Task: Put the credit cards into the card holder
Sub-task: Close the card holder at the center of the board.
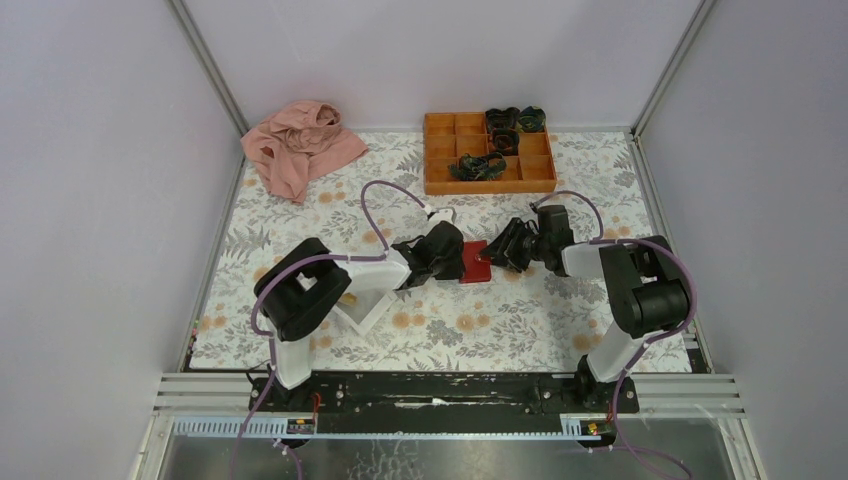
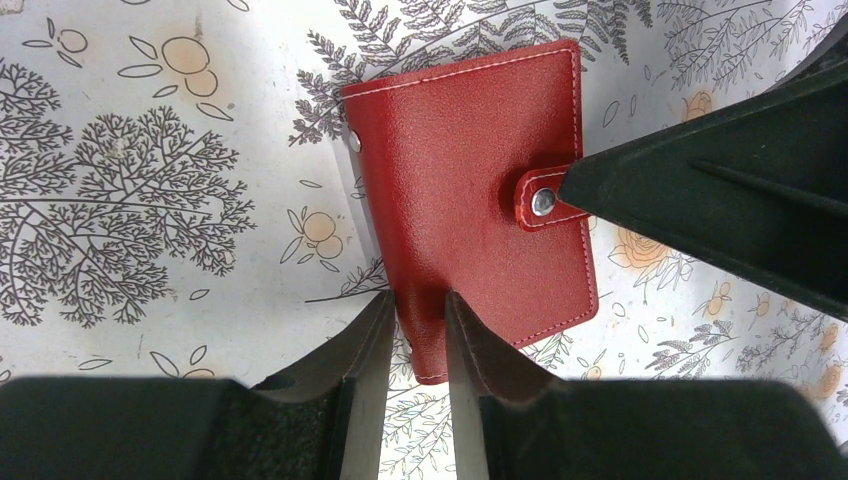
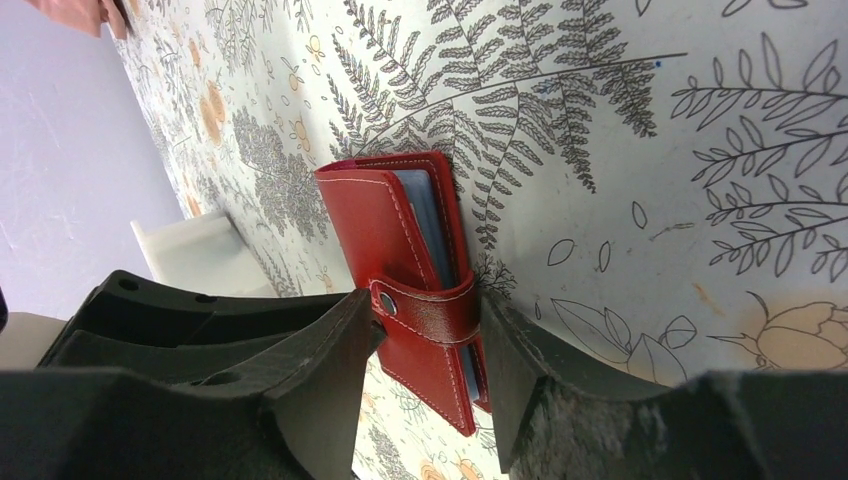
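The card holder (image 2: pixel 450 170) sits closed, its snap tab (image 2: pixel 537 200) fastened, directly between my two grippers on the desk (image 2: pixel 150 150). My left gripper (image 2: pixel 418 298) is clenched on the holder: its two fingers nip the near edge, and the red cover runs away from the fingertips toward my other arm. My right gripper (image 3: pixel 430 305) comes in from the opposite side with its jaws set apart, one finger against the face that carries the snap and the other behind the strap. The tab lies right between the fingertips. Whether those fingers are pressing on it or only flanking it I cannot tell.

I judge this to be the opening step, since no card can go in while the holder is fastened. What look like the credit cards (image 1: pixel 347 297) show only as a tan sliver in the white tray (image 1: pixel 365 320), behind my left gripper and under that arm, well apart from the holder.

The next move calls for a firm pinch on the tab alone, then a pull away from the cover to pop the snap. My left gripper must hold its edge steady so the holder does not twist or drag along. If the right fingers catch the whole thickness instead of the strap, the snap will not release.
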Controlling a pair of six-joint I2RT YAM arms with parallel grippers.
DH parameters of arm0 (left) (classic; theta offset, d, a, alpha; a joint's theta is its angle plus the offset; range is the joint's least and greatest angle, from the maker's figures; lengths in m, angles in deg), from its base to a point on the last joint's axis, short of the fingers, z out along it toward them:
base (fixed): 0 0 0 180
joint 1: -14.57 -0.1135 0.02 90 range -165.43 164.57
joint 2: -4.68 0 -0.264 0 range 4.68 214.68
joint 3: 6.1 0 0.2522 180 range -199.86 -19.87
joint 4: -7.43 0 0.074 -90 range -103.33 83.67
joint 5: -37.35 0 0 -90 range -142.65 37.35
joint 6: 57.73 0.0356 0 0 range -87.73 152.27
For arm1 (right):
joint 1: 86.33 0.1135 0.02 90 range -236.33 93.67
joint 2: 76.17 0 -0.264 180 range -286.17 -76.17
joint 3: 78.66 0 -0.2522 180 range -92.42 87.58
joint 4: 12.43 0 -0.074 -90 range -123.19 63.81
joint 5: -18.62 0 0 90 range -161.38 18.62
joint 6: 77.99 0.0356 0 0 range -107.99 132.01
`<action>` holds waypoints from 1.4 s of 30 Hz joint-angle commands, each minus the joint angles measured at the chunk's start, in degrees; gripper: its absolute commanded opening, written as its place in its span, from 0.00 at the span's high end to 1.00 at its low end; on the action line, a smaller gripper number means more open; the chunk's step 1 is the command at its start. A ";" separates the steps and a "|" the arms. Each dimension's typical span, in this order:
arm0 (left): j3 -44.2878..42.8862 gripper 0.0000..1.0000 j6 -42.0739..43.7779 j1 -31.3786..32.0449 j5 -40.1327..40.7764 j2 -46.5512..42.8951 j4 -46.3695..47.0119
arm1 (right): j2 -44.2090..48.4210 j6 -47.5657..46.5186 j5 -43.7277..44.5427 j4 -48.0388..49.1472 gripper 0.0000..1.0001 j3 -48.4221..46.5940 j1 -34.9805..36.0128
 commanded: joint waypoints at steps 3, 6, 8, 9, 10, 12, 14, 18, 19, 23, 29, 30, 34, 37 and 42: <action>-0.28 0.69 1.73 -0.81 0.42 3.06 -2.74 | -1.66 -0.56 -1.35 0.29 0.49 1.33 -0.04; -0.27 0.69 1.64 -0.93 0.46 3.12 -2.74 | -1.99 -1.02 -1.85 0.25 0.50 1.33 -0.05; -0.19 0.69 1.64 -1.03 0.36 3.17 -2.66 | -2.42 -1.40 -2.24 0.22 0.51 1.24 -0.09; -0.19 0.69 1.56 -1.07 0.34 3.25 -2.55 | -2.60 -1.50 -2.42 0.30 0.51 1.24 -0.07; -0.19 0.69 1.51 -1.04 0.22 3.34 -2.50 | -2.75 -1.67 -2.57 0.27 0.51 1.24 -0.09; -0.26 0.69 1.41 -1.10 0.14 3.51 -2.32 | -3.07 -2.43 -2.62 -0.44 0.52 0.95 -0.09; -0.50 0.69 1.38 -1.13 0.13 3.69 -2.32 | -3.06 -3.19 -2.55 -1.17 0.52 0.84 -0.10; -0.97 0.69 1.46 -1.22 -0.02 4.04 -2.40 | -3.21 -4.69 -2.45 -2.21 0.52 0.81 -0.04; -1.10 0.69 1.46 -1.16 -0.09 4.26 -2.40 | -3.29 -4.97 -2.53 -2.34 0.52 0.67 -0.04; -1.42 0.69 1.46 -1.20 -0.36 4.61 -2.49 | -3.74 -6.25 -2.78 -3.40 0.52 0.00 0.04; -1.69 0.69 1.55 -1.19 -0.36 5.00 -2.63 | -5.19 -7.41 -2.81 -4.64 0.52 -1.05 0.00; -1.69 0.69 1.55 -1.22 -0.37 4.99 -2.55 | -5.38 -7.49 -2.66 -4.83 0.52 -1.27 -0.03; -1.44 0.69 1.55 -1.18 -0.36 5.17 -2.52 | -5.98 -7.99 -2.21 -6.32 0.52 -2.46 0.02; -1.48 0.69 1.55 -1.27 -0.47 5.24 -2.48 | -6.15 -9.14 -0.98 -8.58 0.52 -3.66 0.01; -1.51 0.69 1.64 -1.31 -0.48 5.44 -2.48 | -6.32 -11.19 1.10 -12.17 0.53 -5.14 0.02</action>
